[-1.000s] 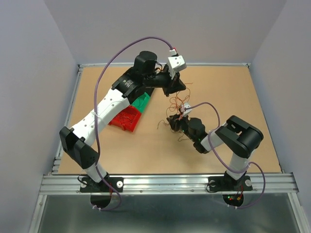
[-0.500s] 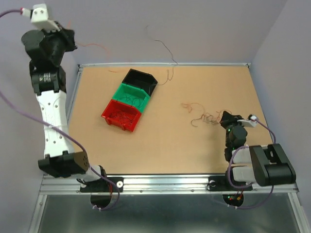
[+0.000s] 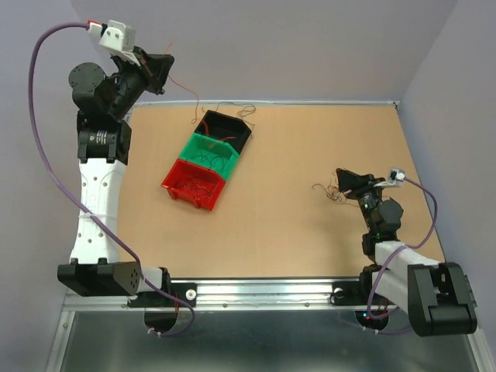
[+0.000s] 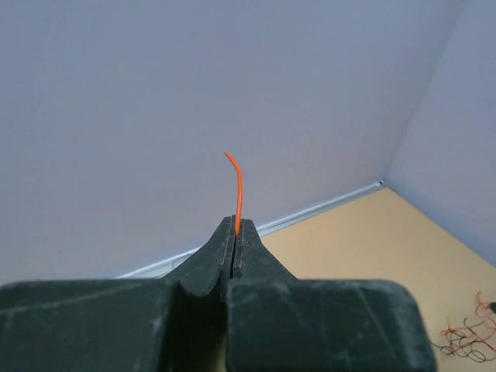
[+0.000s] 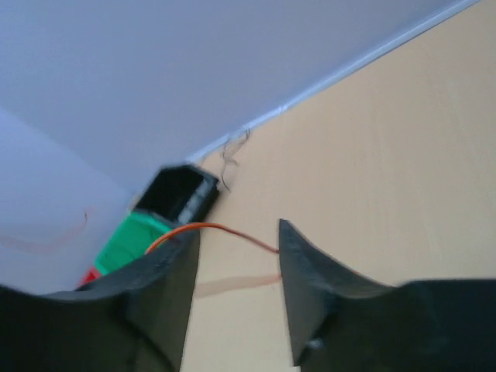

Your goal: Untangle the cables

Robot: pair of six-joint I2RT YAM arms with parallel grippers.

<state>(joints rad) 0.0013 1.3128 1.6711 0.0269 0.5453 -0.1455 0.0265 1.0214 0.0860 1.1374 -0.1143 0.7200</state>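
Left claw (image 4: 235,229) clamped on orange wire (image 4: 237,182) | right claw (image 5: 236,227) apart, cables (image 3: 329,194) just beside

**Left arm high, right arm low**

My left arm (image 3: 97,186) stands tall at the far-left corner of the counter (image 3: 310,139). The left gripper (image 4: 236,226) is raised above it, fingers (image 4: 209,260) pressed together on an orange wire (image 4: 236,186). My right arm (image 3: 387,256) is folded low near the counter's near-right corner, with the right gripper (image 5: 236,236) fingers parted.

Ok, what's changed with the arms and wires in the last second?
Both arms left the mid-table tangle. The left gripper rose toward the far-left corner, shut on an orange wire. The right gripper pulled back right, jaws open, remaining wires beside it. The bins stayed put.
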